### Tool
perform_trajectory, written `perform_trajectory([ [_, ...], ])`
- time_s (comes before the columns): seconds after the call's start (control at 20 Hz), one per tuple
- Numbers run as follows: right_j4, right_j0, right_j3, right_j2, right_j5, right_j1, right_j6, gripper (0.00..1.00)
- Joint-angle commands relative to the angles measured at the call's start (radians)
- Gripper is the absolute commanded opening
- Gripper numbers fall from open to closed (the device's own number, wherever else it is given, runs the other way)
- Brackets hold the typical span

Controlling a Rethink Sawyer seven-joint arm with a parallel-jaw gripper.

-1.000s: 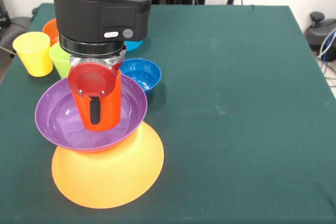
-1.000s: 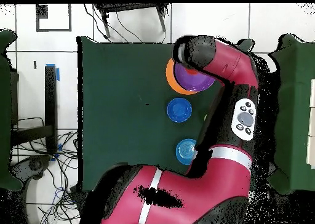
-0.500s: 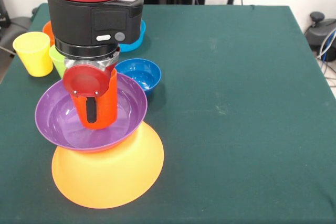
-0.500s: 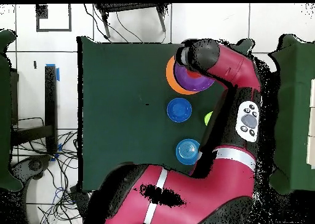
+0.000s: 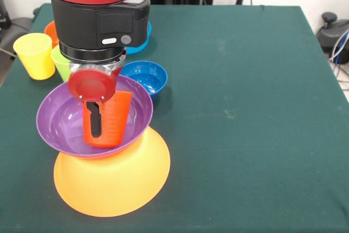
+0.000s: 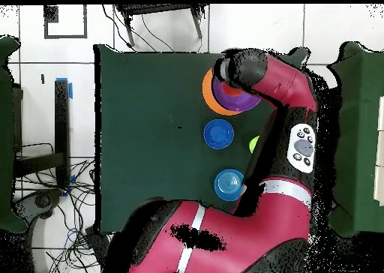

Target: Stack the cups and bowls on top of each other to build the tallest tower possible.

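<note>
The orange-red cup (image 5: 114, 121) is upright inside the purple bowl (image 5: 54, 126), with its wide mouth up and leaning a little to one side. The purple bowl sits on the upturned yellow-orange bowl (image 5: 114, 181), so the tower has three pieces now. The gripper (image 5: 97, 119) hangs straight above the purple bowl and reaches down along the front of the cup. The cup hides the far side, but the jaws are opening to let go of the cup.

You should expect all these pieces to be light, stiff and glossy plastic, so they will probably slip easily. The cup is tapered, and I think a squeeze on its slanted wall may push it out of the grip. Take it low on the narrow end, across the round body, and with modest force. The purple bowl rests only on the small base of the yellow-orange bowl, so a sideways push on the cup could tip or slide it.

The dark blue bowl (image 5: 146, 77) stands just behind the purple bowl, on the green table (image 5: 245, 107). Farther behind it is the light blue bowl (image 5: 143, 35). The yellow cup (image 5: 34, 54) stands behind the purple bowl toward the table's edge. For the bowls, I think a hold on the rim wall is best.
</note>
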Motion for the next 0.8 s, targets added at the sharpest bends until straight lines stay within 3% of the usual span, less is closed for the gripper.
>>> perform_trajectory([
  [0.05, -0.050, -0.017, 0.103, 0.129, -0.051, 0.028, -0.118, 1.00],
  [0.8, -0.062, -0.004, 0.075, 0.107, 0.017, 0.030, -0.105, 1.00],
])
